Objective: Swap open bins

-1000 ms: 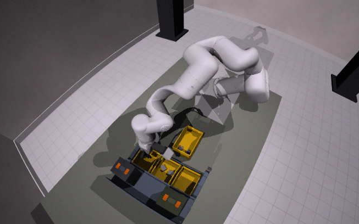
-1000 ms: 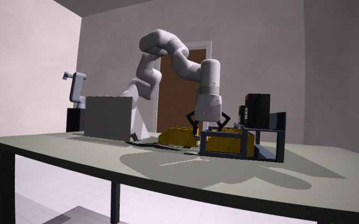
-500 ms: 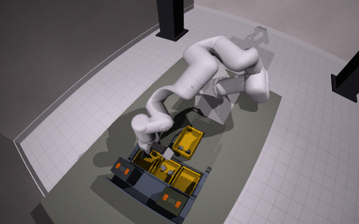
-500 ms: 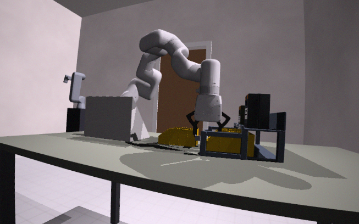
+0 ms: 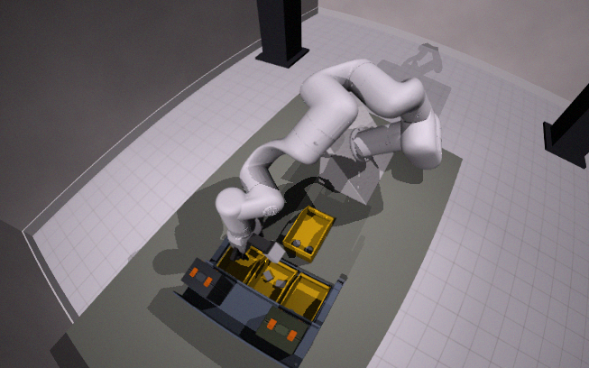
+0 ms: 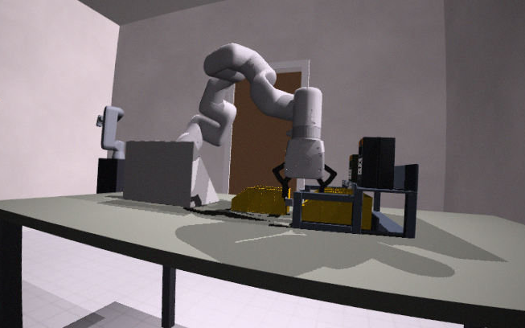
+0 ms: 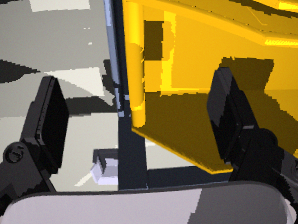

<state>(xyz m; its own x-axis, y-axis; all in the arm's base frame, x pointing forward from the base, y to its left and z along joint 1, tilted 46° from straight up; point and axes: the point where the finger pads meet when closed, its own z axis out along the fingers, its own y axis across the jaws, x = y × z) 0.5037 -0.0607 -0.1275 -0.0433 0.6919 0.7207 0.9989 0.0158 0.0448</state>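
Note:
A dark blue shelf [image 5: 260, 292] holds three yellow open bins side by side. The left bin [image 5: 236, 264] looks empty; in the wrist view [image 7: 200, 63] its inside is bare. My gripper [image 5: 241, 251] is open and empty, pointing down over this bin's front end. In the wrist view [image 7: 136, 92] one finger hangs outside over the table and the other inside the bin, with the shelf's front bar [image 7: 123, 96] and the bin's wall between them. In the side view the gripper [image 6: 302, 185] has its fingertips at the bin's rim. A fourth yellow bin [image 5: 309, 233] [image 6: 259, 199] with grey parts stands on the table just in front of the shelf.
The middle shelf bin [image 5: 273, 276] holds grey parts; the right one [image 5: 308, 294] shows none. Two dark cases with orange latches [image 5: 202, 276] [image 5: 282, 331] sit on the shelf's rear board. A large grey box [image 6: 158, 173] stands on the table near the arm's base.

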